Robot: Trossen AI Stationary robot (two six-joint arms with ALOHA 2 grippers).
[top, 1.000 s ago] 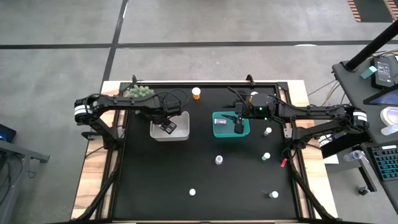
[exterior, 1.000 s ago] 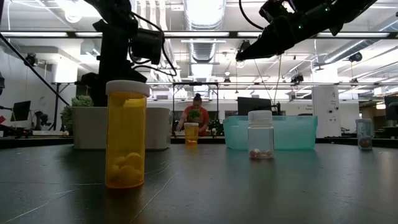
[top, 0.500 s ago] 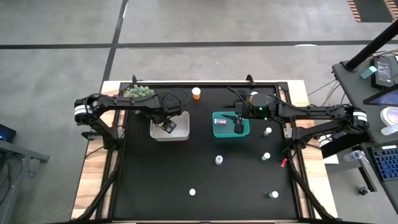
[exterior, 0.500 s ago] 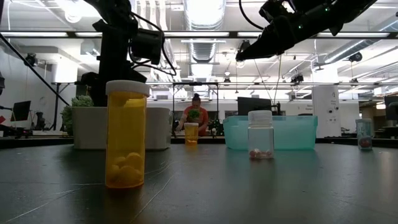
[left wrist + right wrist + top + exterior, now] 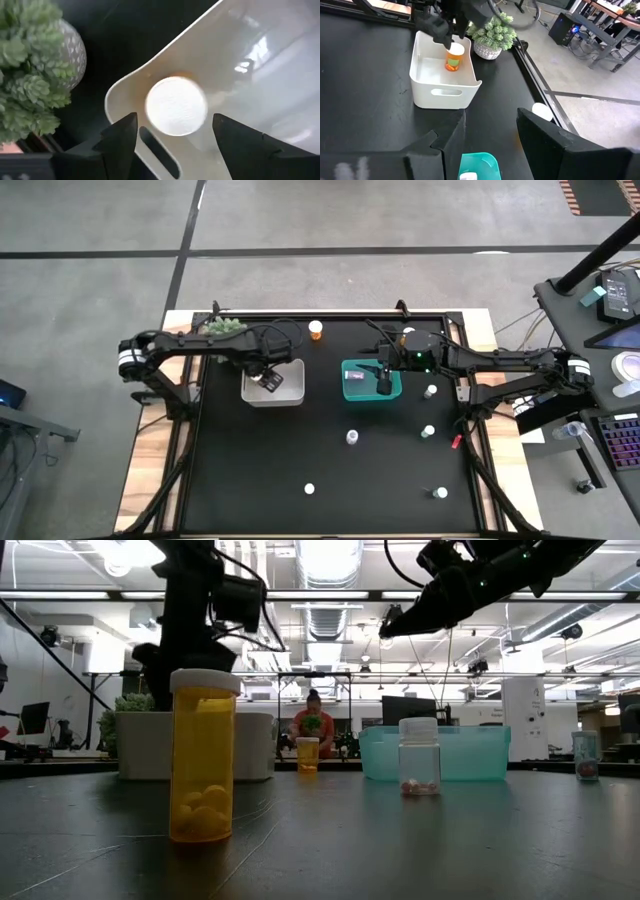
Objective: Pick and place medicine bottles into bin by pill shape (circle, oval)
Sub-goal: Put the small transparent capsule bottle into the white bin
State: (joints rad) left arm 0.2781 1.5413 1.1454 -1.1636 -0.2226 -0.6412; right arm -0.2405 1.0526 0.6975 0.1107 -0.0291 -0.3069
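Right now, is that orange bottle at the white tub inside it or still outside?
Inside. The orange bottle stands upright within the white tub walls, below the left gripper, whose open fingers flank its cap.

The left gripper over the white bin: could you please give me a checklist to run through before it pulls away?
1. Amber bottle inside the white bin: ok.
2. Bottle standing upright: ok, by the right wrist view.
3. Left gripper open, with a small gap on each side of the white cap: ok.
4. Plant beside the bin, apart from the fingers: ok.
5. Right gripper open above the teal bin, away from the left arm: ok.
6. Pill shape matches this bin: cannot tell.
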